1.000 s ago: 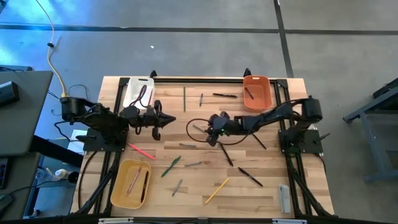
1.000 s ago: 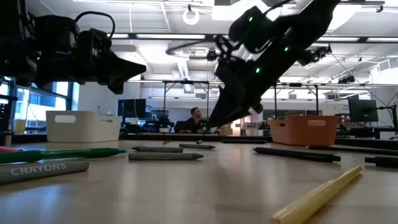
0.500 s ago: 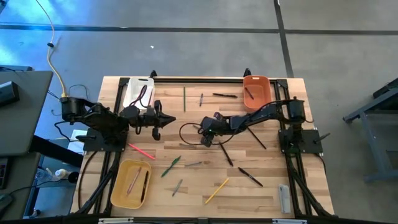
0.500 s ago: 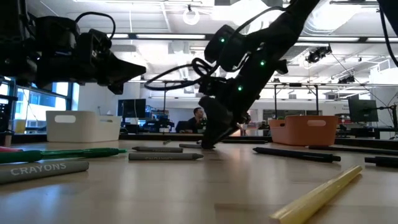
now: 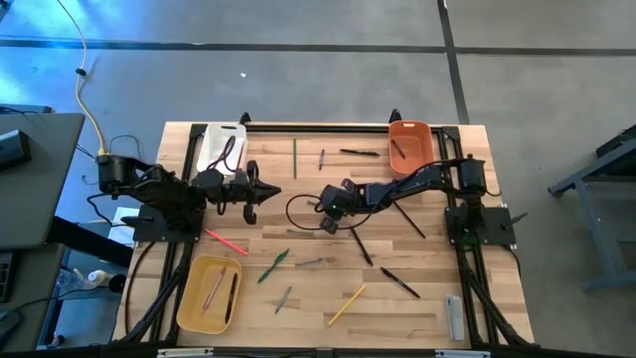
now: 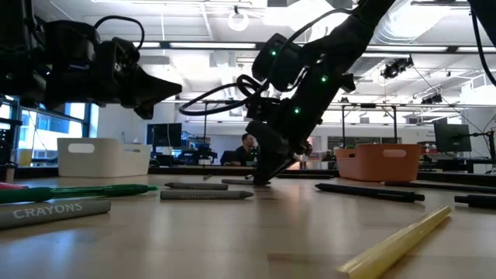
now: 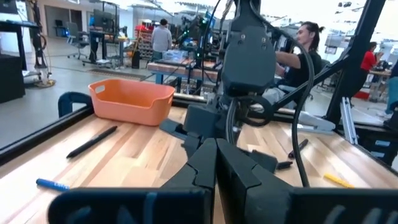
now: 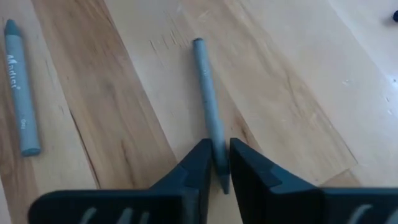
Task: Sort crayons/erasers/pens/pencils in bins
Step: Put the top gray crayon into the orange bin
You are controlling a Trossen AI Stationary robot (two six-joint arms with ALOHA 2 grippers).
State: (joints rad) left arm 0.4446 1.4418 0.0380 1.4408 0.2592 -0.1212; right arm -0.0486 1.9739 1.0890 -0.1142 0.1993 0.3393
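Thin sticks lie scattered on the wooden table (image 5: 437, 308). My right gripper (image 5: 324, 221) is down at the table's middle, shut on a grey stick (image 8: 207, 93) that lies flat. A second grey crayon (image 8: 18, 87) lies beside it. My left gripper (image 5: 274, 191) hangs level and shut above the table's left half, touching nothing. The white bin (image 5: 221, 146) is at the far left, the orange bin (image 5: 409, 144) at the far right, and the yellow bin (image 5: 209, 293) at the near left. My right gripper pinches the grey stick near one end (image 8: 215, 148) between its two fingertips. The fingers slant down from the table's right side, one on each long side of the stick. The stick lies flat on the table, its other end (image 8: 198, 43) pointing away from the gripper.
Black pens (image 5: 399, 282), green sticks (image 5: 273, 265), a yellow stick (image 5: 346, 305) and a pink one (image 5: 227, 241) lie over the near half. A grey flat bar (image 5: 453, 318) sits at the near right corner. A black cable (image 5: 298, 204) loops beside my right gripper.
My right gripper has moved straight down onto the grey stick, tipping steeper, and its fingers have closed on the stick. The stick has stayed flat on the table.
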